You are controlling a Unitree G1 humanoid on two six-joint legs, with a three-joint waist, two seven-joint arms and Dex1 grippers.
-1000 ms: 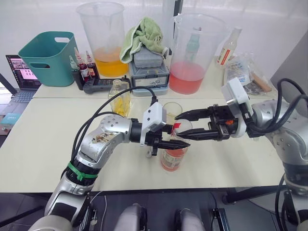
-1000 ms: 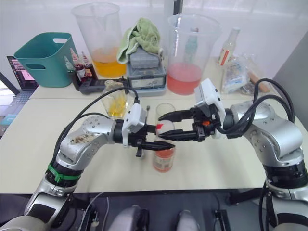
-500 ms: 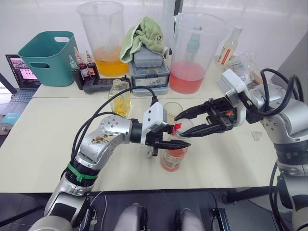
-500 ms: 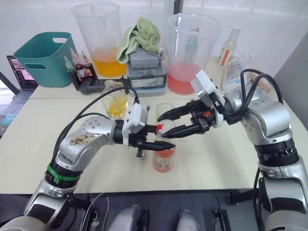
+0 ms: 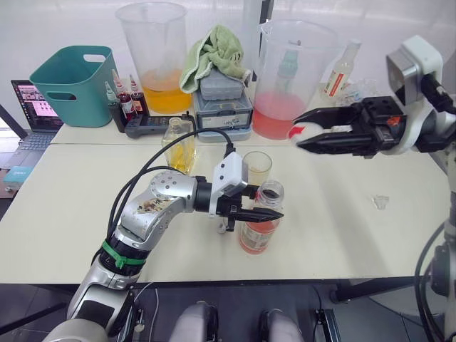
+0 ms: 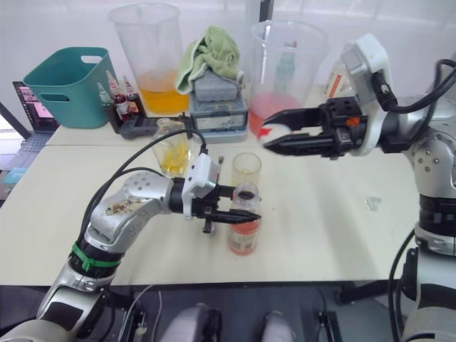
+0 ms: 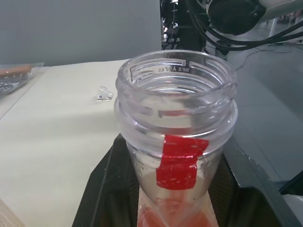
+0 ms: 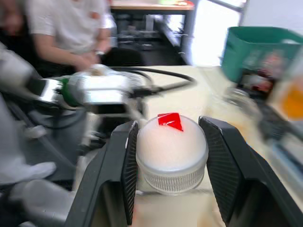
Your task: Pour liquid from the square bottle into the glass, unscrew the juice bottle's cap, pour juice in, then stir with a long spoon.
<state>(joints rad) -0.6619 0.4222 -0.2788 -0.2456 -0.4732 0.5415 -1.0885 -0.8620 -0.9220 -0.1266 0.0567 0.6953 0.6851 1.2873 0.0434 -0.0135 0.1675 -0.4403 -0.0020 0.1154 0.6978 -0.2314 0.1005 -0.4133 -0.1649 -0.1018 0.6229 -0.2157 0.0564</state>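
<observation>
The left gripper [image 5: 265,214] is gripping the neck of the open juice bottle [image 5: 258,228], which is standing on the bench [image 5: 64,192]. The glass [image 5: 256,168] is standing just behind it, at 12 o'clock. The right gripper [image 5: 299,134] is holding the white cap [image 8: 171,151] between its jaws, raised at 2 o'clock, probably well above the bench.

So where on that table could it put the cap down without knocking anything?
The right end effector holds the cap. Bare tabletop lies below it, between the juice bottle and a small clear scrap. The front left, left of the left end effector, is bare too. The back row around the pitchers is crowded.
</observation>
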